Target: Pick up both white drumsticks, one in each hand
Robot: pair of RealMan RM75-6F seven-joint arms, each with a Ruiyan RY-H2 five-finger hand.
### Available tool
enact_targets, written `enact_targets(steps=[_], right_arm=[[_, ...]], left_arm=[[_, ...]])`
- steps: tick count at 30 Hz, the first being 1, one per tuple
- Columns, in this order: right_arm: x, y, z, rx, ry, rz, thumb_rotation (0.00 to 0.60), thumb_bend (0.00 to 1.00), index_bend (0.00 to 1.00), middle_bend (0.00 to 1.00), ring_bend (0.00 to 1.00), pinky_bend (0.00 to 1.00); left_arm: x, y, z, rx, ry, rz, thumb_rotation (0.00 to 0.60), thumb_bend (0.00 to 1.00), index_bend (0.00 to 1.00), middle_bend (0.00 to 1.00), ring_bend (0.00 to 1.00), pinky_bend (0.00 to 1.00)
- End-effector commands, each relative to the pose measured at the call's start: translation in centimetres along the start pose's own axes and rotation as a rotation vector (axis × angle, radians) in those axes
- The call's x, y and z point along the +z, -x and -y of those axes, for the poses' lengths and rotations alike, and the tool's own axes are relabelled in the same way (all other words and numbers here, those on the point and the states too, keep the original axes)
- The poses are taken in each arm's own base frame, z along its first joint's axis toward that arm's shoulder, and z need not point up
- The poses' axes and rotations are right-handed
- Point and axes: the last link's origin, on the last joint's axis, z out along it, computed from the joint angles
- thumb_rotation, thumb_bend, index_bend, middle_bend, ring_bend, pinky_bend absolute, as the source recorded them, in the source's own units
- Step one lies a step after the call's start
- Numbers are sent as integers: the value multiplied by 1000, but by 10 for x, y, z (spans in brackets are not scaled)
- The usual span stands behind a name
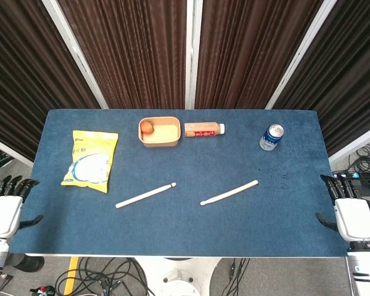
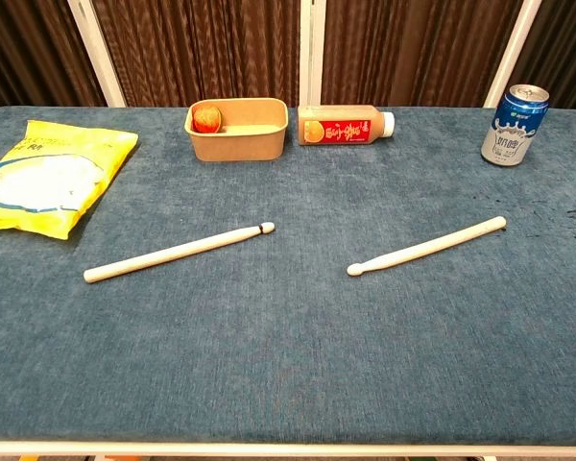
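Two white drumsticks lie on the blue table. The left drumstick (image 1: 145, 195) (image 2: 179, 253) points its tip up and right; the right drumstick (image 1: 229, 193) (image 2: 427, 245) has its tip toward the near left. My left hand (image 1: 6, 209) hovers off the table's left front corner, fingers spread, holding nothing. My right hand (image 1: 350, 214) sits off the right front corner, fingers apart and empty. Both hands are far from the sticks and appear only in the head view.
A yellow snack bag (image 1: 90, 161) (image 2: 48, 176) lies at the left. At the back stand a paper bowl (image 1: 160, 131) (image 2: 236, 129) with a small red fruit, a lying juice bottle (image 1: 203, 129) (image 2: 346, 126) and a blue can (image 1: 271, 137) (image 2: 514, 125).
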Motion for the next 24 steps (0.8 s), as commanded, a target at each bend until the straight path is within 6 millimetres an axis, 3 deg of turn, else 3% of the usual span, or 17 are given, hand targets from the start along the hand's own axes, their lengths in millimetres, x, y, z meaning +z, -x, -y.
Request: enact_targets(steps=[1, 11, 14, 20, 24], right_arm=[[1, 0, 1, 8, -5, 7, 600, 64, 91, 142, 62, 173], [3, -2, 5, 29, -42, 1, 600, 65, 91, 158, 71, 175], [12, -3, 10, 40, -92, -6, 600, 102, 135, 184, 104, 205], [52, 11, 33, 44, -225, 59, 600, 152, 292, 283, 180, 274], [87, 33, 59, 23, -301, 130, 600, 151, 357, 329, 210, 289]], left_arm=[[0, 2, 1, -2, -5, 3, 600, 24, 209, 193, 89, 71], [-2, 3, 0, -19, -3, -14, 600, 21, 209, 193, 89, 72], [-3, 3, 0, -26, -4, -20, 600, 17, 209, 193, 89, 75], [-3, 3, 0, -26, -9, -26, 600, 13, 209, 193, 89, 78], [-4, 4, -1, -27, -13, -19, 600, 13, 208, 193, 89, 78]])
